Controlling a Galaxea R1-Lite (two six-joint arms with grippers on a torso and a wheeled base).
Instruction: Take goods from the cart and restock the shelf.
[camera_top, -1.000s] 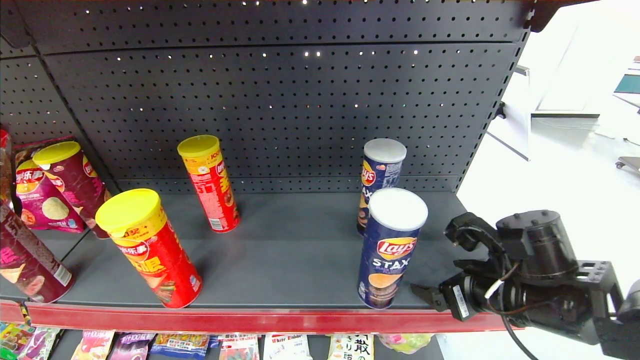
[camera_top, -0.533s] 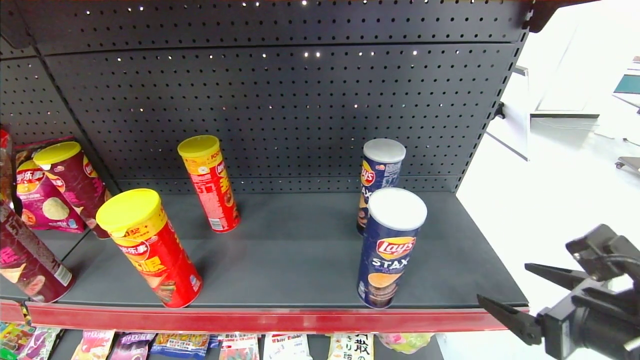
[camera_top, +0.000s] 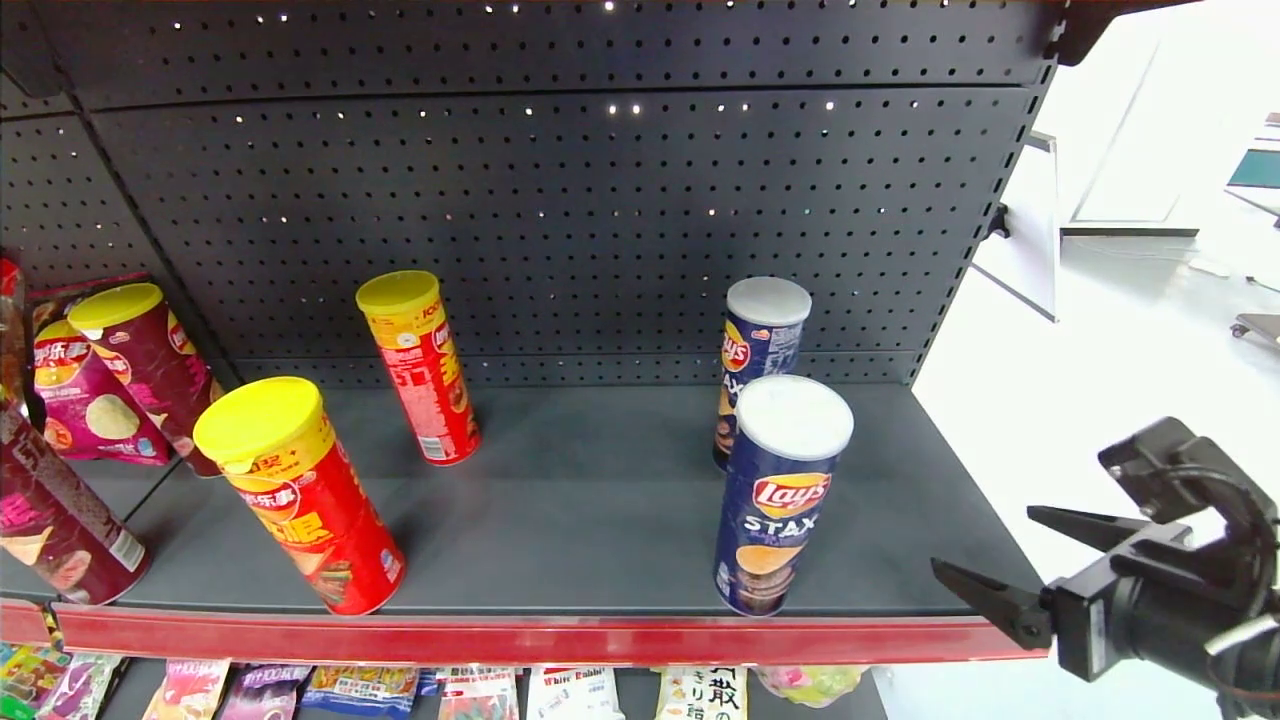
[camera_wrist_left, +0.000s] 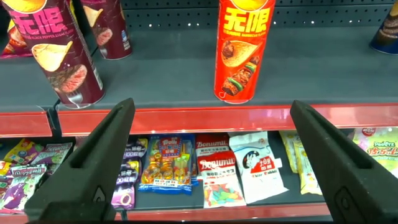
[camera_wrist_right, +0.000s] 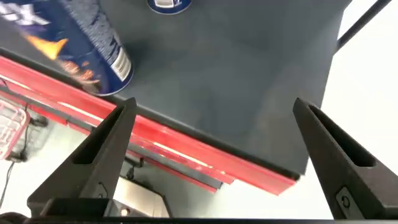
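right gripper (camera_top: 985, 540), jaws spread and empty, sits right of the upright front blue can (camera_top: 780, 495), seemingly apart; left gripper (camera_wrist_left: 211, 104) also spread.

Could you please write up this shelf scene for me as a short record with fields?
Shelf: dark grey shelf with a red front edge
Blue chip cans: front blue can near the edge, rear blue can right behind it, both standing, white lids
Red chip cans: front red can, rear red can, both standing, yellow lids
Shelf's left end: maroon chip cans
Right gripper: open, empty, off the shelf's front right corner, apart from the front blue can
Left gripper: open, empty, facing the shelf's front edge
Lower shelf: snack packets
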